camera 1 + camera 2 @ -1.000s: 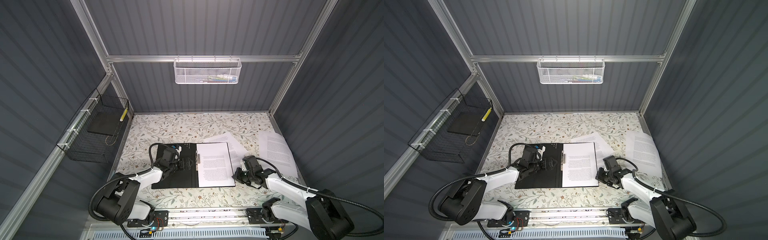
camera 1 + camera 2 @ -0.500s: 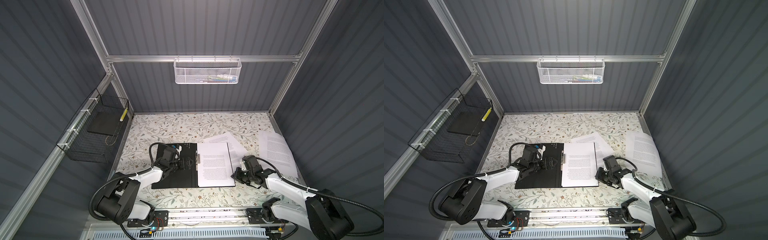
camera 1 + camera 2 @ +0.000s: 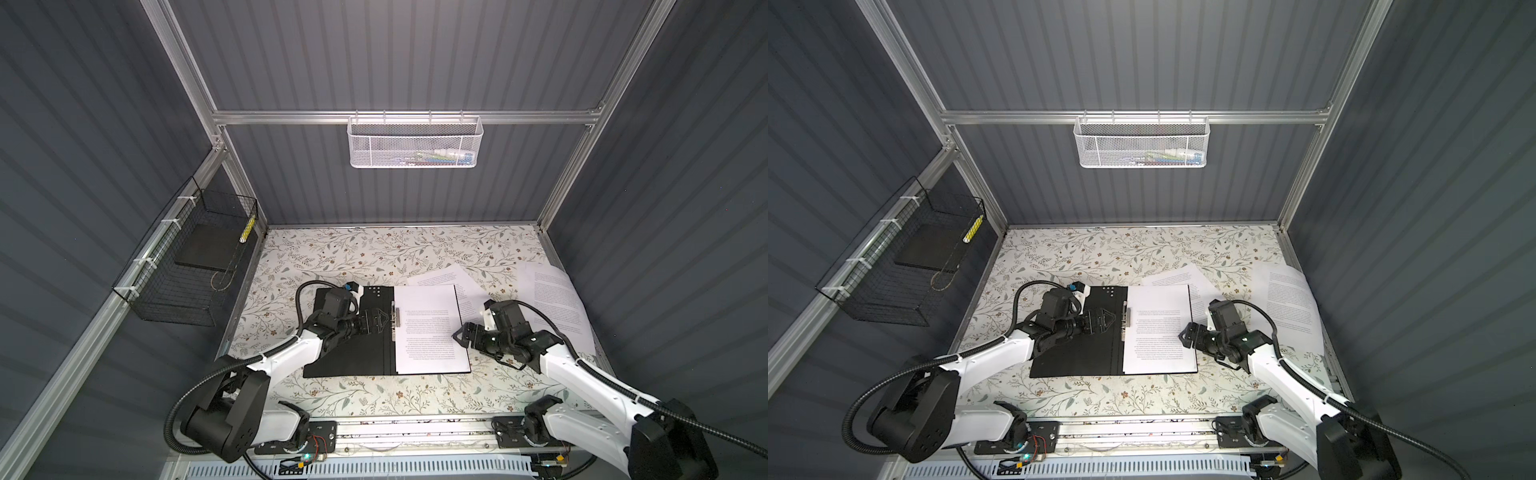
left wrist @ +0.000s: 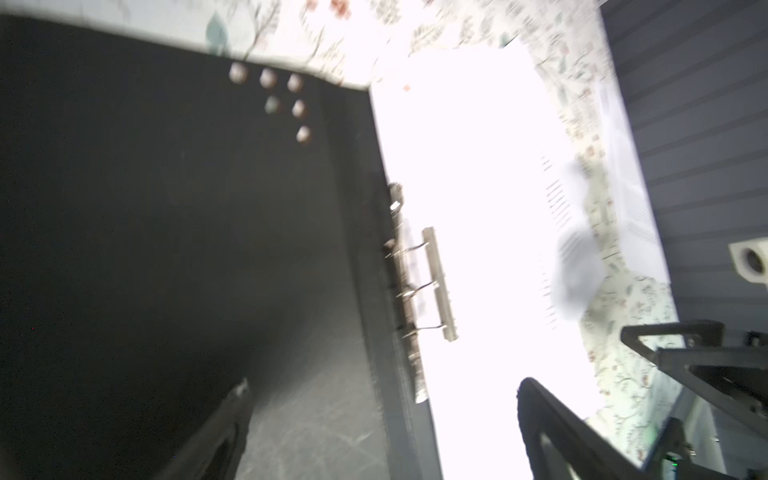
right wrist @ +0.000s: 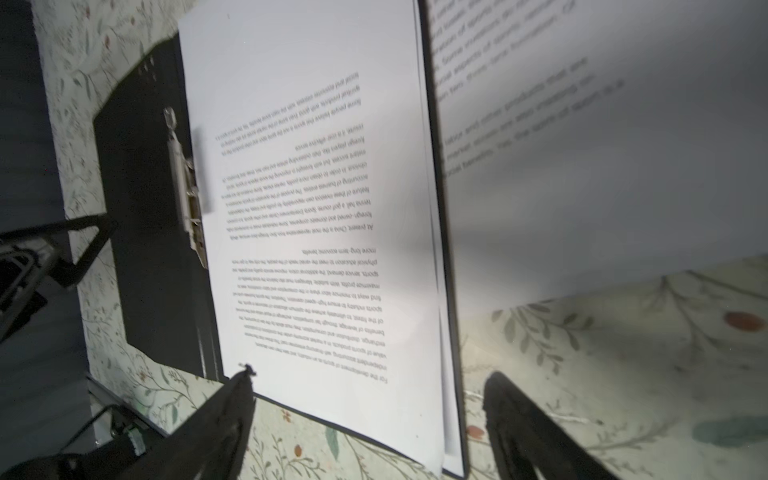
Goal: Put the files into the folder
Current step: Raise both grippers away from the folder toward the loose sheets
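The folder (image 3: 353, 353) lies open on the floral table, black inside up, with a metal spine clip (image 3: 395, 318). White printed files (image 3: 428, 332) lie flat on its right half. Another sheet (image 3: 453, 278) pokes out behind it, and one more (image 3: 552, 299) lies far right. My left gripper (image 3: 380, 323) hovers open over the folder's left half by the clip (image 4: 432, 282), holding nothing. My right gripper (image 3: 459, 334) stands open at the files' right edge; in the right wrist view the files (image 5: 311, 187) lie beyond its spread fingers (image 5: 245, 386), untouched.
A white mesh basket (image 3: 415, 143) hangs on the back rail. A black wire basket (image 3: 195, 257) holding a dark slab hangs on the left wall. Grey walls close in on three sides, and the loose right sheet (image 3: 1287, 299) curls against the right wall.
My right gripper has opened and let go of the sheet's right edge; the sheet now lies flat on the folder. The left arm has risen slightly.
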`<state>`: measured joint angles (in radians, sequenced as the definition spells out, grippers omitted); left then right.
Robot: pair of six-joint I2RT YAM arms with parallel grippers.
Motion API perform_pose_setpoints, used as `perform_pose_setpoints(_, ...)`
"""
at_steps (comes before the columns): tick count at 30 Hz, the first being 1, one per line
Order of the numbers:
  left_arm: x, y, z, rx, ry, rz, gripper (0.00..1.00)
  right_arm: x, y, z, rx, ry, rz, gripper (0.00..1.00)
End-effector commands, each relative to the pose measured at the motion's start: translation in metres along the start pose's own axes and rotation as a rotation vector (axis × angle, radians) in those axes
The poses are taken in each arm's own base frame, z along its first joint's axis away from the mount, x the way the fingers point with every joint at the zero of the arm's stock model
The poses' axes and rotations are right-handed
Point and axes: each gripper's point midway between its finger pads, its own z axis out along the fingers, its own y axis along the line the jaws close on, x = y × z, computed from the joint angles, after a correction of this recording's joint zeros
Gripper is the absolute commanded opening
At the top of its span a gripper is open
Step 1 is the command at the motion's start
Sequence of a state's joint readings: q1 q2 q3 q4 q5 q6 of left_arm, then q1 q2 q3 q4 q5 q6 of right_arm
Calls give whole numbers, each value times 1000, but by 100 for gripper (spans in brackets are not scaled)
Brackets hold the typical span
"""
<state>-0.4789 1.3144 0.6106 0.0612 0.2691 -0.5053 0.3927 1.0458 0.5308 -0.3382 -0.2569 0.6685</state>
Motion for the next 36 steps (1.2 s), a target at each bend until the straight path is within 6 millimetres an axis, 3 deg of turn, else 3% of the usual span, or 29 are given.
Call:
perform_pose_setpoints(1,-18,-29,-11,63,1,27,100,-20,-11,-8,68,-18,-44,99)
perform_pose_setpoints(6,-36,-57,6,47,53,91,100,-66,-28,-8,96,-90,-3,99)
perform_pose_setpoints(13,-67,-81,66,50,134,106,100,-136,-48,9,64,-164,62,99)
perform_pose_setpoints(17,-83,-85,101,50,165,107,100,-160,-60,27,10,-140,151,99)
perform_pose_setpoints(20,-102,-92,125,64,157,114,100,-161,-73,31,51,-143,227,97)
perform_pose_setpoints(24,-109,-98,155,102,197,115,100,-149,-88,25,115,-169,266,98)
perform_pose_setpoints(32,-105,-93,200,130,259,104,100,-115,-98,21,122,-147,320,99)
perform_pose_setpoints(36,-99,-89,212,138,275,84,100,-99,-102,20,120,-135,350,99)
